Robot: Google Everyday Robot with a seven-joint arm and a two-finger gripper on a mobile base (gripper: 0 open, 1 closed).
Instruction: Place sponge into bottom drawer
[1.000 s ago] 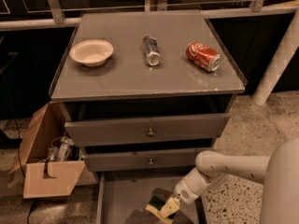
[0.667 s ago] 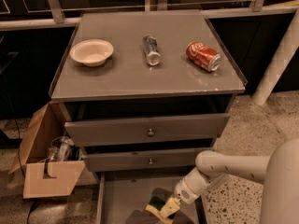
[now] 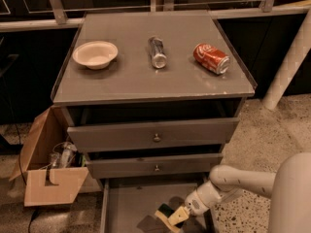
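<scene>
Hovering at the release step

From the right, the white two-finger gripper (image 3: 174, 217) pinches the small green-and-yellow foam sponge (image 3: 164, 210) just above the pulled-out grey metal bottom drawer (image 3: 124, 203) — near-right part. Next, probably: dip lower, part the fingers.

on the worktop (image 3: 126, 81): one bowl (image 3: 95, 54), one red can (image 3: 211, 58), one silvery can (image 3: 157, 52). three drawers (image 3: 150, 135). one cardboard box (image 3: 48, 183). one gripper (image 3: 177, 216), over the bottom drawer (image 3: 129, 203), holding one sponge (image 3: 166, 211).
</scene>
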